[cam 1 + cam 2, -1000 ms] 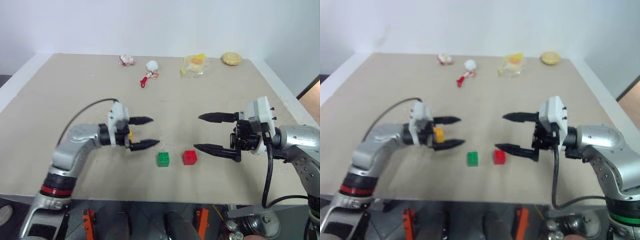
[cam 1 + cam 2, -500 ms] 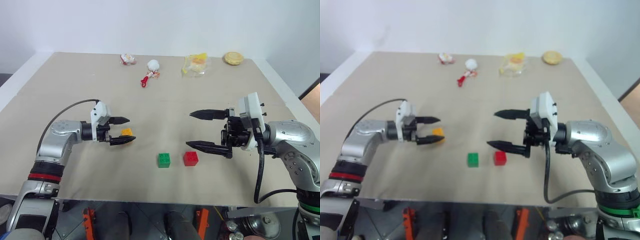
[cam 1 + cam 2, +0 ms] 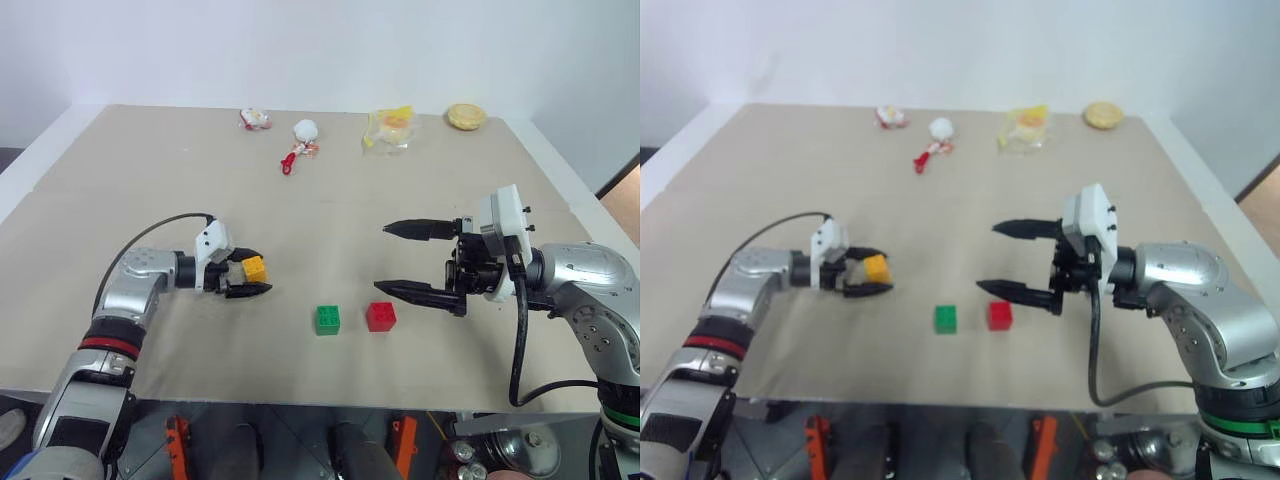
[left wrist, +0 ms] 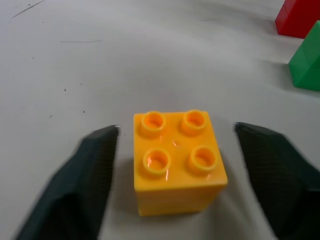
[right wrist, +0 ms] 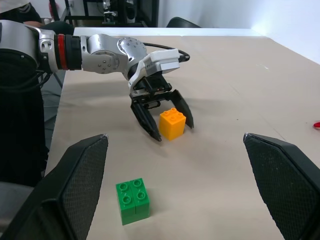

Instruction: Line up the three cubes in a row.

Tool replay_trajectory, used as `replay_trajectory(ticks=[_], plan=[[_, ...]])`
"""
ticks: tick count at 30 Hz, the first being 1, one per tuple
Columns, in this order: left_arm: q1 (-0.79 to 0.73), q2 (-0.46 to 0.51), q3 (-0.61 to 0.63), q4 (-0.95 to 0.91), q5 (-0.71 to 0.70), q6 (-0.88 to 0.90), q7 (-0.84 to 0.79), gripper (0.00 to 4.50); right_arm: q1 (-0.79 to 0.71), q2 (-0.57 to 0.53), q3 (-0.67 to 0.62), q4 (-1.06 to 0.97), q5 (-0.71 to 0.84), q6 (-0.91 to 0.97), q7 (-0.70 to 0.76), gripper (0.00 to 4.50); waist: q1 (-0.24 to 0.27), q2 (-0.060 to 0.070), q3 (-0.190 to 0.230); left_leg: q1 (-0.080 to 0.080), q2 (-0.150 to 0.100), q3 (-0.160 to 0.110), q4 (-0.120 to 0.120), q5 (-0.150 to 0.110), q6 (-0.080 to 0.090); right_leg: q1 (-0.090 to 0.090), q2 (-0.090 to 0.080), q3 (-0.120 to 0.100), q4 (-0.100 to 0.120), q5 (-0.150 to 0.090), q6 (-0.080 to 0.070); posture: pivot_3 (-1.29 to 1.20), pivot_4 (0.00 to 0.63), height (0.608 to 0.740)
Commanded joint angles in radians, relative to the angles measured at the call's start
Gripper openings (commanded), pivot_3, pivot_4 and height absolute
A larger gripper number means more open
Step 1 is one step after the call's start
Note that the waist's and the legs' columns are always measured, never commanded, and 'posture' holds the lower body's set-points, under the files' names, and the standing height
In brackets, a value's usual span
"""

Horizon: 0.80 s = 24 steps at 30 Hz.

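Your left tool straddles the four-studded yellow cube on the table without gripping, beside the green cube and red cube; your right tool gapes.

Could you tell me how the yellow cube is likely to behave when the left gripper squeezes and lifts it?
The yellow cube looks like rigid moulded plastic, so it should hold its shape. Its flat sides should suit the left gripper. Glossy faces might slip; sitting flat, it is unlikely to roll.
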Motion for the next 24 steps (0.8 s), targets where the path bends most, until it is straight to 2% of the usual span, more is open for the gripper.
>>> replay_trajectory(ticks=[1, 3, 4, 7, 11, 16, 24], plan=[[-0.024, 0.007, 0.018, 0.015, 0.009, -0.044, -0.006, 2.28, 0.005, -0.013, -0.041, -0.033, 0.016, -0.007, -0.003, 4.50, 0.000, 0.000, 0.000, 0.000, 0.000, 0.000, 0.000, 0.000, 0.000, 0.000, 0.000, 0.000, 0.000, 0.000, 0.000, 0.00, 0.150, 0.740], [-0.025, 0.005, 0.020, 0.021, 0.009, -0.047, -0.008, 1.58, 0.008, -0.014, -0.041, -0.033, 0.015, -0.009, -0.003, 4.50, 0.000, 0.000, 0.000, 0.000, 0.000, 0.000, 0.000, 0.000, 0.000, 0.000, 0.000, 0.000, 0.000, 0.000, 0.000, 0.00, 0.150, 0.740], [-0.025, 0.005, 0.022, 0.022, 0.009, -0.048, -0.009, 1.37, 0.008, -0.013, -0.041, -0.032, 0.015, -0.010, -0.003, 4.50, 0.000, 0.000, 0.000, 0.000, 0.000, 0.000, 0.000, 0.000, 0.000, 0.000, 0.000, 0.000, 0.000, 0.000, 0.000, 0.00, 0.150, 0.740], [-0.015, 0.009, 0.024, -0.008, 0.004, -0.079, -0.022, 1.38, 0.008, -0.014, -0.042, -0.030, 0.015, -0.012, -0.001, 4.50, 0.000, 0.000, 0.000, 0.000, 0.000, 0.000, 0.000, 0.000, 0.000, 0.000, 0.000, 0.000, 0.000, 0.000, 0.000, 0.00, 0.150, 0.740], [0.034, 0.028, 0.010, -0.200, -0.063, -0.012, -0.116, 1.38, 0.048, -0.037, -0.070, -0.055, 0.039, 0.002, 0.017, 4.50, 0.000, 0.000, 0.000, 0.000, 0.000, 0.000, 0.000, 0.000, 0.000, 0.000, 0.000, 0.000, 0.000, 0.000, 0.000, 0.00, 0.150, 0.740], [0.111, 0.063, -0.034, -0.345, -0.073, 0.019, -0.190, 1.38, 0.102, -0.059, -0.077, -0.068, 0.039, -0.003, 0.035, 4.50, -0.001, 0.000, 0.000, 0.001, 0.000, 0.000, -0.001, 0.000, 0.000, 0.000, 0.000, 0.000, 0.000, 0.001, 0.002, 0.00, 0.150, 0.740], [0.153, 0.071, -0.076, -0.391, -0.051, 0.013, -0.213, 1.38, 0.166, -0.083, -0.079, -0.091, 0.040, -0.009, 0.069, 4.50, 0.000, 0.000, 0.000, 0.001, 0.001, 0.001, 0.003, 0.000, 0.001, 0.001, 0.000, 0.000, 0.001, 0.001, -0.001, 0.00, 0.150, 0.740]])
